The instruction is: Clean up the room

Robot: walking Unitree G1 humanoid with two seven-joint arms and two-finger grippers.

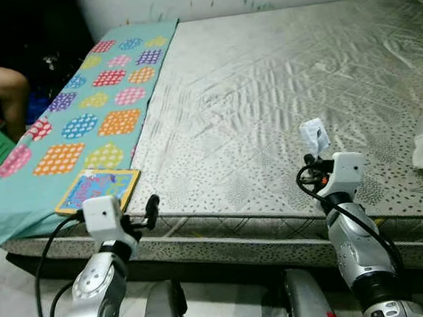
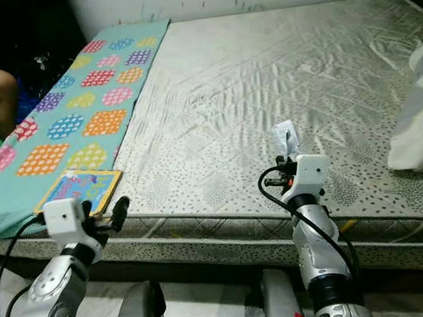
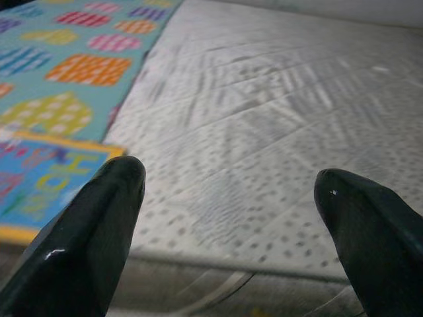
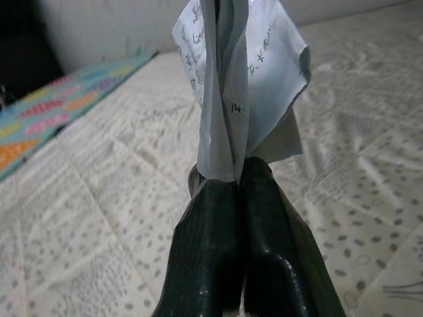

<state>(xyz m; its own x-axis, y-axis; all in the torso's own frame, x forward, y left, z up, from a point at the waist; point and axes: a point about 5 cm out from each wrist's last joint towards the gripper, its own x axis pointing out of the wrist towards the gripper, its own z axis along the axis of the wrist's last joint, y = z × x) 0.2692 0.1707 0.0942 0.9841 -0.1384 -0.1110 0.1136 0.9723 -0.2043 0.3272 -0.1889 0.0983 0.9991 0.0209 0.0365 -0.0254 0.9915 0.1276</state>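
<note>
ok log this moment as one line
right gripper: shut on crumpled paper, above mattress | left gripper: open, at bed edge beside colorful book | patterned cloth: on mattress

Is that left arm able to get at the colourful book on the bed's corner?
Probably yes: the left gripper is open and hangs at the bed edge beside the book, with nothing between them. The right gripper holds paper.

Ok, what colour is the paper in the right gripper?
White paper with dark handwriting, clearest in the right wrist view.
</note>
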